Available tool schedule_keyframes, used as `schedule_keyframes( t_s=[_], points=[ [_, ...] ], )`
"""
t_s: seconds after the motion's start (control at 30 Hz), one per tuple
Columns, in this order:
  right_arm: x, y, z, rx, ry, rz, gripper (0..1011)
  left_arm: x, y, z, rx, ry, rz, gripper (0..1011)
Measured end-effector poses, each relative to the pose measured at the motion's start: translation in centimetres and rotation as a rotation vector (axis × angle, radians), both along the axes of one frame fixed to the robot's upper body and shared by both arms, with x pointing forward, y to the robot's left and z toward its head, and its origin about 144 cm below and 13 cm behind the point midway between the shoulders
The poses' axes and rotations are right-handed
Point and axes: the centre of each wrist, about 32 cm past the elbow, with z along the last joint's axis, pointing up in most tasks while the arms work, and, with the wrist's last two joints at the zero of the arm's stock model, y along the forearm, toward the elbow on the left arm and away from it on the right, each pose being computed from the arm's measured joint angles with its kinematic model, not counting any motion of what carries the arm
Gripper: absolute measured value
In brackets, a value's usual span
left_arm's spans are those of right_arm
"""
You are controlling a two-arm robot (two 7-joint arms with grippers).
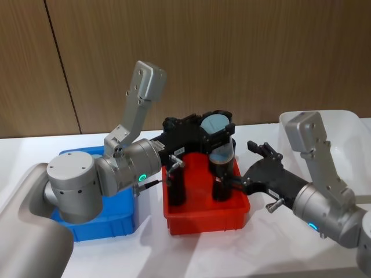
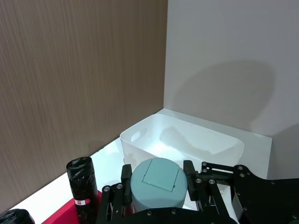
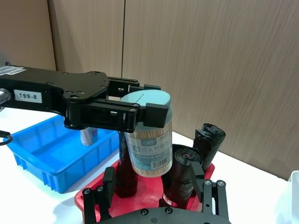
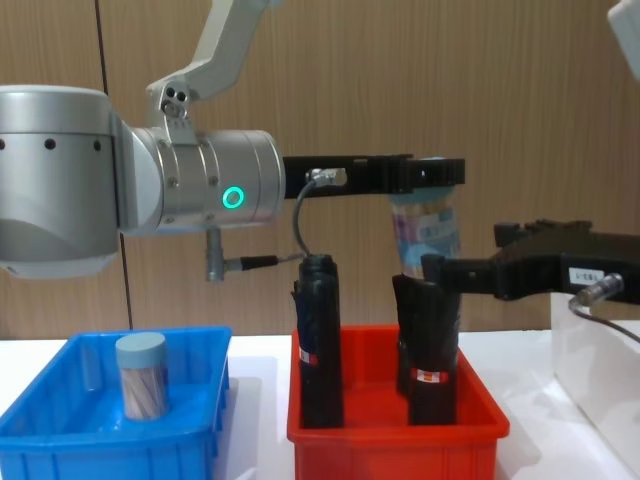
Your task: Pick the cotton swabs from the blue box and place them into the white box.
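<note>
while the left hand [image 4: 425, 172] clenches the pale blue lid of one jar of cotton swabs [image 3: 148, 135], that jar hangs upright in the air above the red bin [image 1: 203, 223], over the black rolls [image 4: 318, 340] standing inside. the right hand [image 1: 243, 165] waits spread and empty at the bin's right side, near the jar. a second jar [image 4: 141, 375] stands in the blue box [image 4: 110, 440]. the white box [image 2: 140, 140] sits on the counter [image 1: 203, 255], farther right.

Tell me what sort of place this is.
Probably a robot test bench indoors: white table against a wood-panelled wall, blue box, red bin and white box set out for sorting, left gripper holding cotton swabs over the red bin.
</note>
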Motion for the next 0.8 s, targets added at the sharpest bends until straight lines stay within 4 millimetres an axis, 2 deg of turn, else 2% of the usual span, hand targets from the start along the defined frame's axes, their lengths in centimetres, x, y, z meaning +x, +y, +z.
schedule_keyframes(
  t_s=[0.8],
  points=[
    [2.7,0.8,-0.3,-0.002,0.01,-0.002,1002,0.0,0.0,0.0,0.0,0.0,0.0,670]
  ],
)
